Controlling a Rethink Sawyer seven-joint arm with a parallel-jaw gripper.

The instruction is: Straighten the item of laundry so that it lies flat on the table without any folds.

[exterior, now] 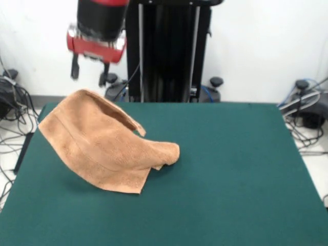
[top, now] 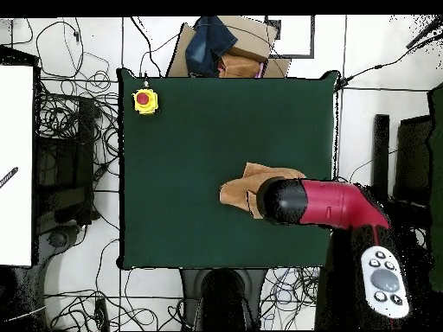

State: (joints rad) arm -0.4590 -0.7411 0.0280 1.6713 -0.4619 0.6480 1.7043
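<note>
The towel [exterior: 105,146] was a peach-orange terry cloth with a nubby, soft pile, and it lay crumpled on the table [exterior: 230,169] rather than spread out. In the front view it sat toward the left part of the tabletop, near the far edge. Its shape was uneven: a broad slanted panel rose to a rounded hump at the far-left corner, a flap was folded over along the upper edge with a pointed tip, and a thick rolled lump stuck out to the right. A thin woven band ran as a faint line across the panel near its lower edge. The near corner lay flat against the surface.

The table had a dark green, matte, cloth-like top, rectangular with squared corners.

The gripper [exterior: 89,77] hung above the towel's far-left corner, apart from the cloth, below a red and black cylindrical wrist. Two dark, slim fingers [exterior: 75,67] pointed down with a clear gap between them, holding nothing.

From overhead, the glossy red arm [top: 333,203] covered part of the towel [top: 240,187], and a round red button on a yellow box [top: 144,100] stood at one corner of the table [top: 199,130].
</note>
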